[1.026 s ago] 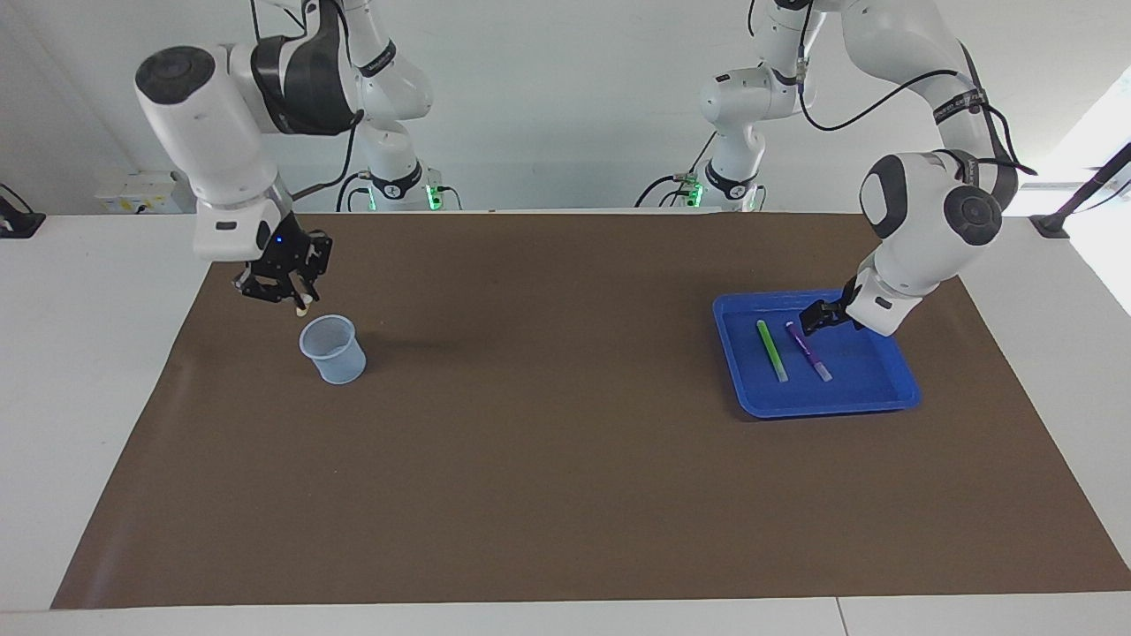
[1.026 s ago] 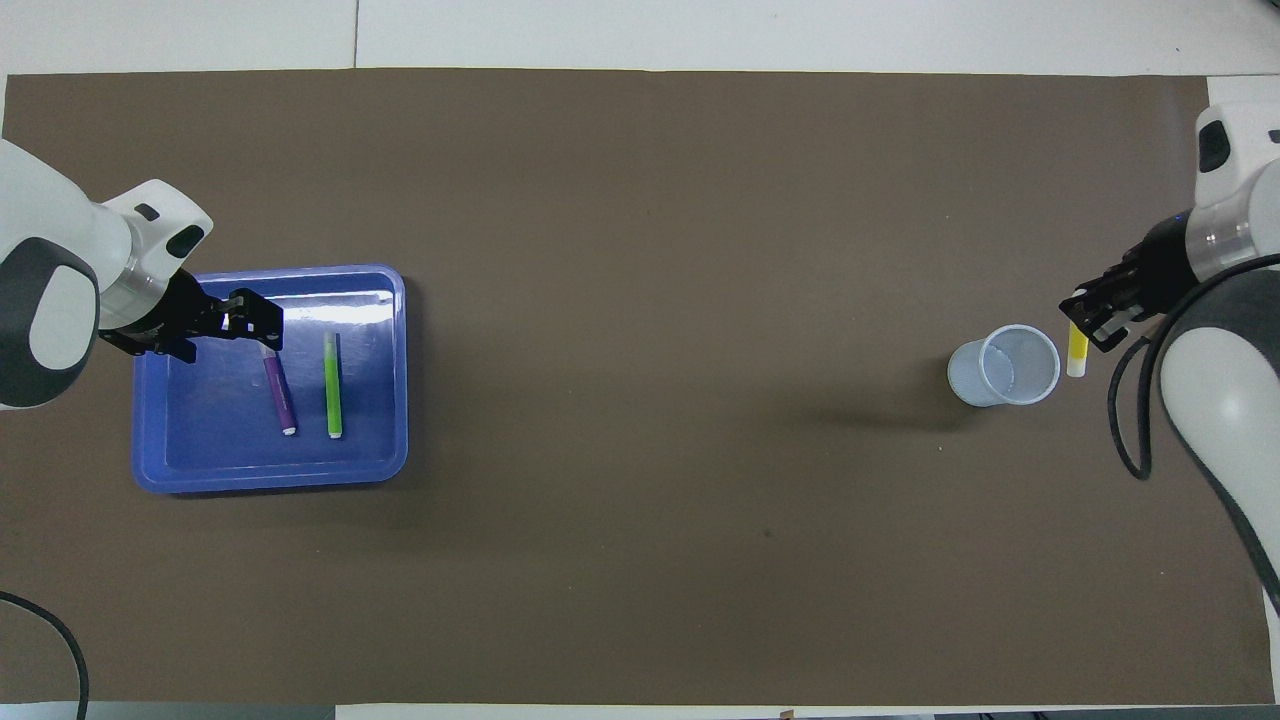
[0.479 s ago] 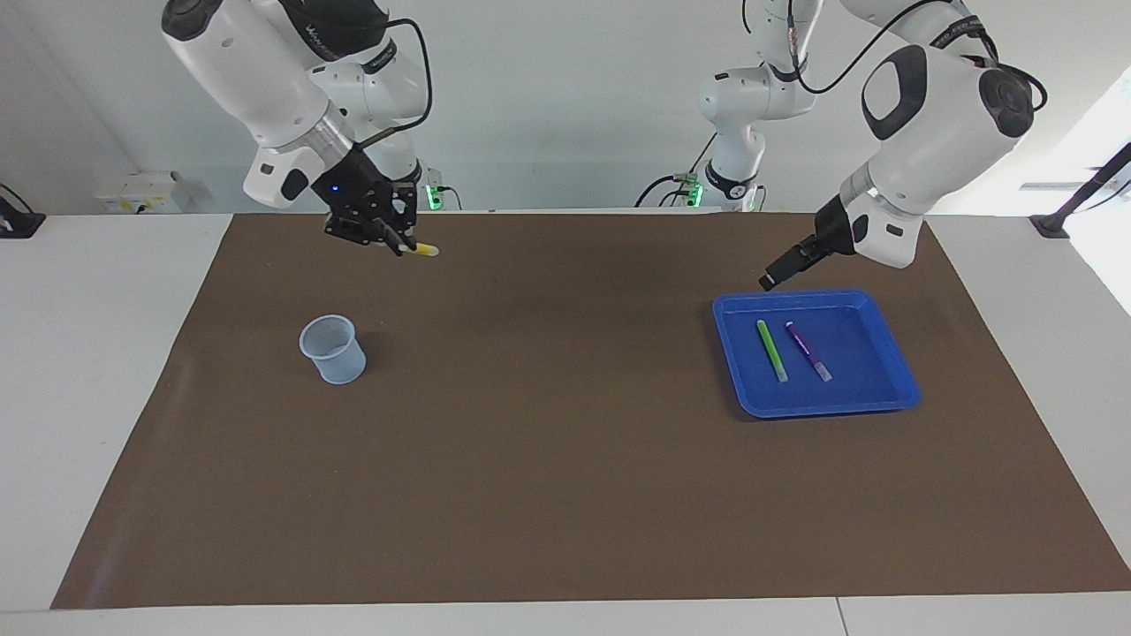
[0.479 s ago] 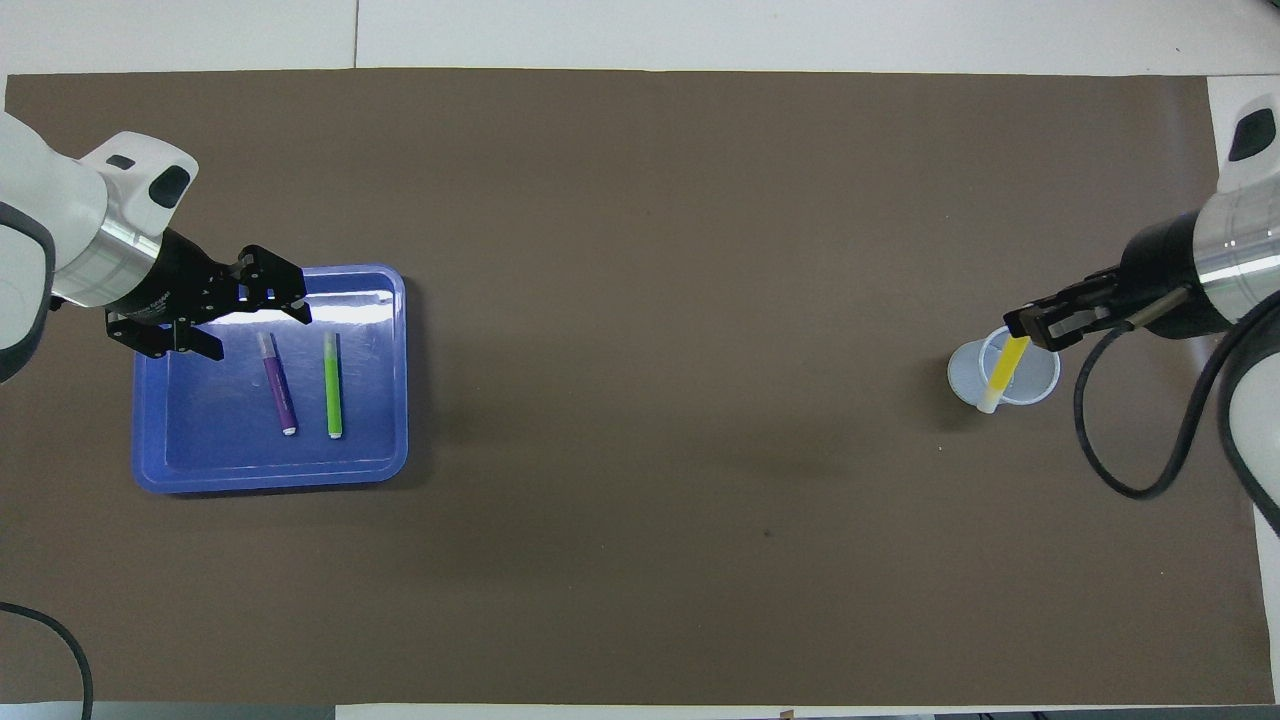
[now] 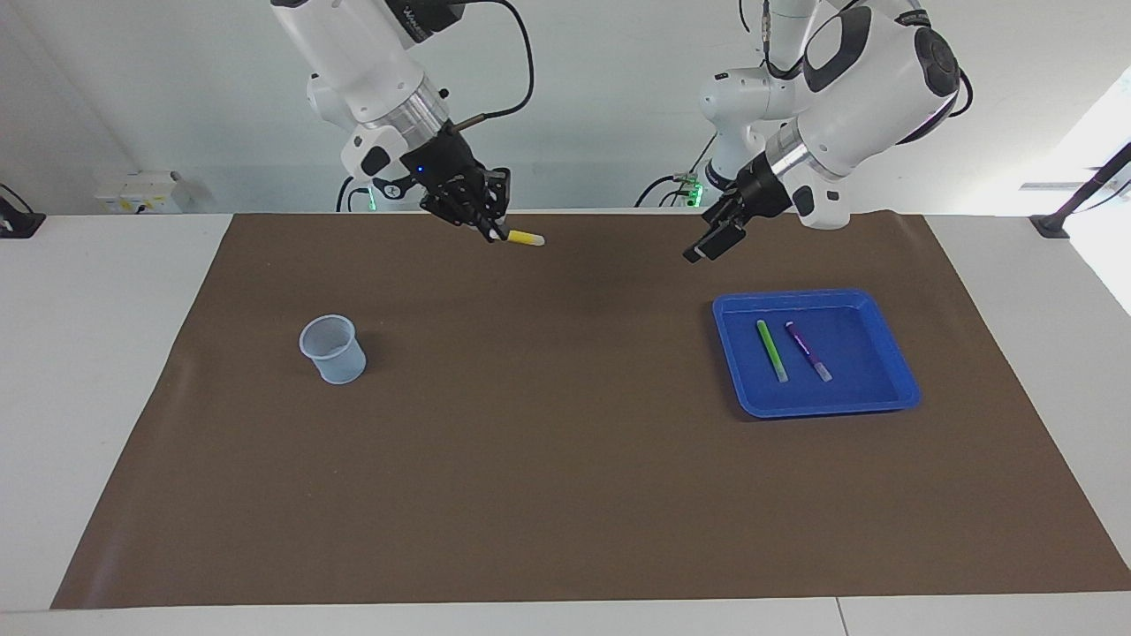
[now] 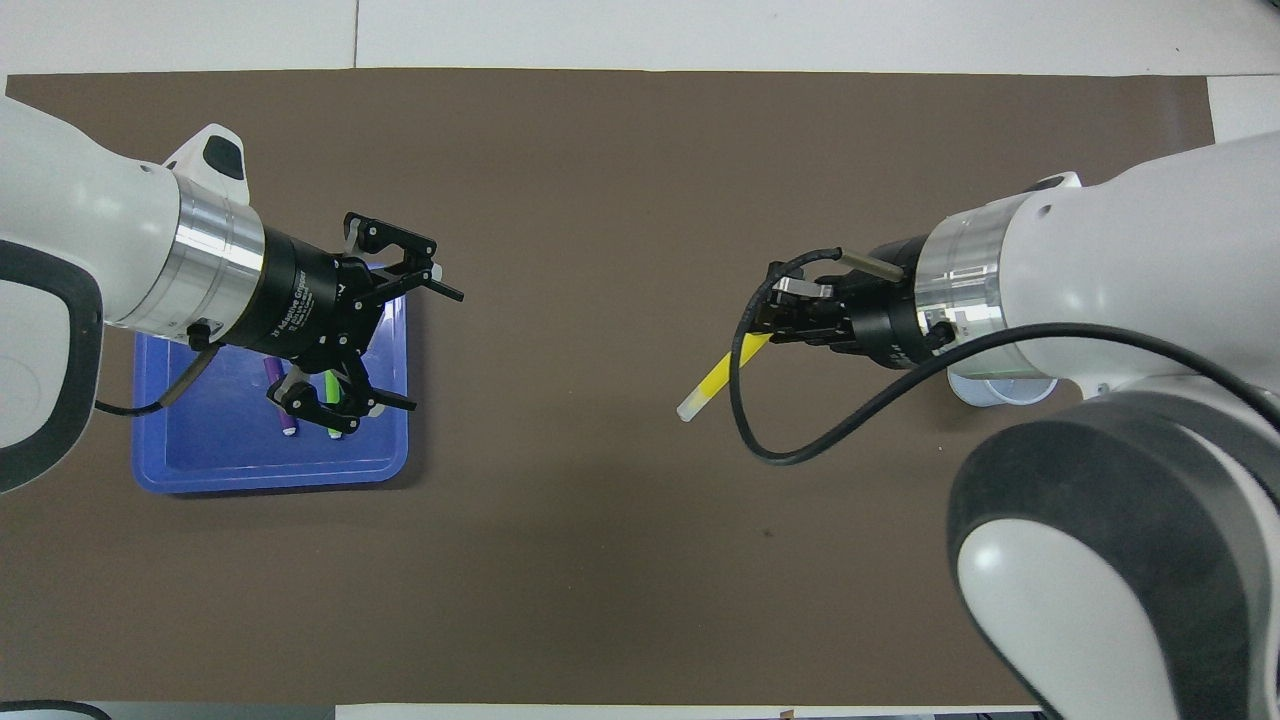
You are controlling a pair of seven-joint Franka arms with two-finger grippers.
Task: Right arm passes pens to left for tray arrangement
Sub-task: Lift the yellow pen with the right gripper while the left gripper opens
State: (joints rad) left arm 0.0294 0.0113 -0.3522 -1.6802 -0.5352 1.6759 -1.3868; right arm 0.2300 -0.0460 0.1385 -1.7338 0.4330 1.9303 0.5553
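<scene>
The right arm's black two-finger gripper (image 5: 491, 231), marked by a small blue light at its wrist, hung raised over the middle of the brown mat (image 5: 565, 495), the white forearm slanting down from high up and the wrist angled toward the table's middle. Its fingers were pinched tight on one end of the slim yellow marker pen (image 5: 525, 238), which stuck out almost level toward the left arm. The left arm's black two-finger gripper (image 5: 704, 250) hung raised as well, over the mat close to the side of the tray facing the mat's middle, its forearm sloping down and its tip pointed toward the yellow pen; its fingers stood spread wide and held nothing, and a clear gap lay between the two grippers. Toward the left arm's end sat the shallow bright blue plastic tray (image 5: 892, 399) with the slim green marker pen (image 5: 770, 349) and the slim purple marker pen (image 5: 808, 350) lying in it side by side, apart. Toward the right arm's end stood the small translucent bluish cup (image 5: 332, 350), upright on the mat.
</scene>
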